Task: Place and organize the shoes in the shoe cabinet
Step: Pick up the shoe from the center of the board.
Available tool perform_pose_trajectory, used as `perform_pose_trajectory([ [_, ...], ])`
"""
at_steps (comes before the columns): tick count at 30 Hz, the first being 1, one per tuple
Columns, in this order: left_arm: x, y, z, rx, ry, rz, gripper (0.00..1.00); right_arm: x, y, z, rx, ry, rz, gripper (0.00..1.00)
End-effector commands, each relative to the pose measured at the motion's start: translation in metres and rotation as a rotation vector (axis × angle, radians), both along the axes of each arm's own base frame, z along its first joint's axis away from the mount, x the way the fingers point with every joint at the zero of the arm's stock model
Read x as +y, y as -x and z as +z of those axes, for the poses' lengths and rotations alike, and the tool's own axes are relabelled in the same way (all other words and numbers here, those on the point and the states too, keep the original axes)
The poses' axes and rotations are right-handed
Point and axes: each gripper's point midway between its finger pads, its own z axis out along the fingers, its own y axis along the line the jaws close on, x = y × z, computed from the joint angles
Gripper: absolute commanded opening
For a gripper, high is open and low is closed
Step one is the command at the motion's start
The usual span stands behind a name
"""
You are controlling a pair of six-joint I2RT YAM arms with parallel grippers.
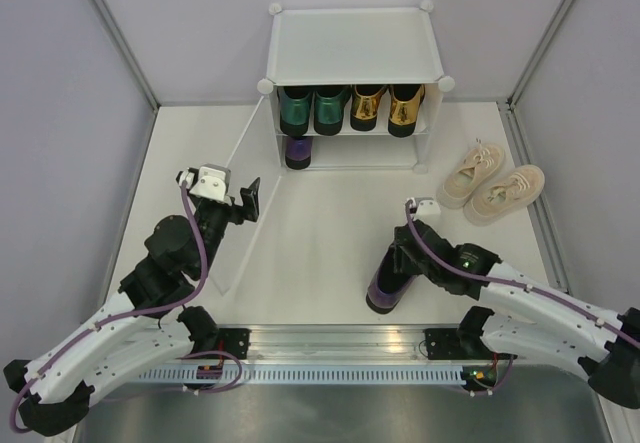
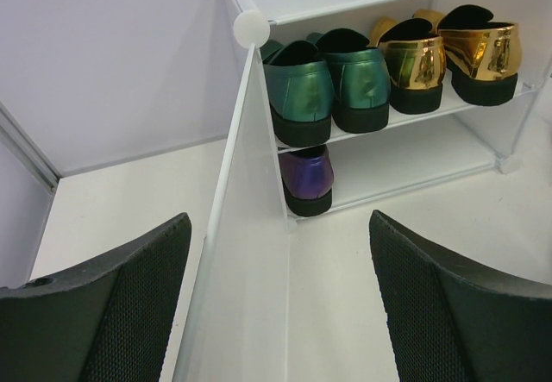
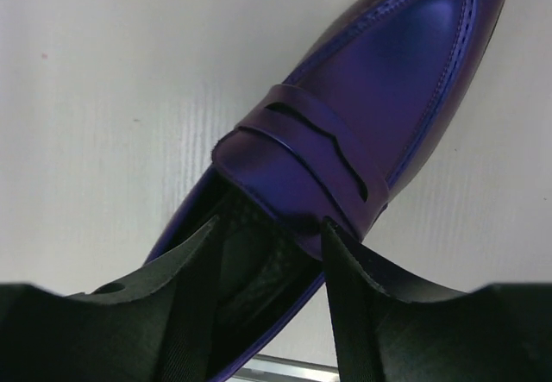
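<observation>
A white table (image 1: 320, 263) is filling the view from above, with two robot arms reaching out from its near edge. A white cabinet (image 1: 355, 43) with two tiers is standing at the far side. Its frosted door (image 1: 232, 163) is hanging open, swinging toward the near left.

The left gripper (image 1: 248, 198) is hovering beside the door with its jaws spread wide and holding nothing. In its wrist view the door's edge is running between the fingers (image 2: 129, 304); whether they are touching it is unclear.

The right gripper (image 1: 405, 253) is reaching for a purple shoe (image 1: 385, 288) at the near middle of the table. The shoe is tilting, with its heel pointing toward the near edge.

Beige sneakers (image 1: 490, 185) are lying side by side on the table, right of the cabinet. On the upper tier, green loafers (image 1: 312, 110) are sitting at the left and gold loafers (image 1: 388, 108) at the right, heels facing out. A second purple shoe (image 1: 298, 151) is sitting at the left of the lower tier.
</observation>
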Motion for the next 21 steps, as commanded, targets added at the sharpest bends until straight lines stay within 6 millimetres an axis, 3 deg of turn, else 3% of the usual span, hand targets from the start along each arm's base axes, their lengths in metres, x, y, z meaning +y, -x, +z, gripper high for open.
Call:
perform_pose_trajectory([
  [1, 0.004, 0.002, 0.013, -0.016, 0.042, 0.008, 0.87, -0.013, -0.007, -0.013, -0.036, 0.102, -0.087, 0.55],
  [8, 0.005, 0.003, 0.015, -0.020, 0.046, 0.008, 0.87, -0.028, -0.024, -0.009, -0.110, 0.221, -0.190, 0.52],
  [11, 0.004, 0.003, 0.015, -0.020, 0.046, 0.007, 0.87, -0.030, -0.033, -0.004, -0.140, 0.267, -0.206, 0.38],
  [13, 0.004, 0.003, 0.015, -0.020, 0.046, 0.007, 0.87, -0.027, -0.039, -0.002, -0.157, 0.311, -0.173, 0.15],
  [15, 0.004, 0.003, 0.015, -0.019, 0.045, 0.005, 0.87, -0.018, -0.045, 0.004, -0.173, 0.320, -0.129, 0.01],
  [21, 0.004, 0.002, 0.014, -0.018, 0.040, 0.010, 0.87, 0.028, -0.070, 0.032, -0.325, 0.268, 0.101, 0.01],
])
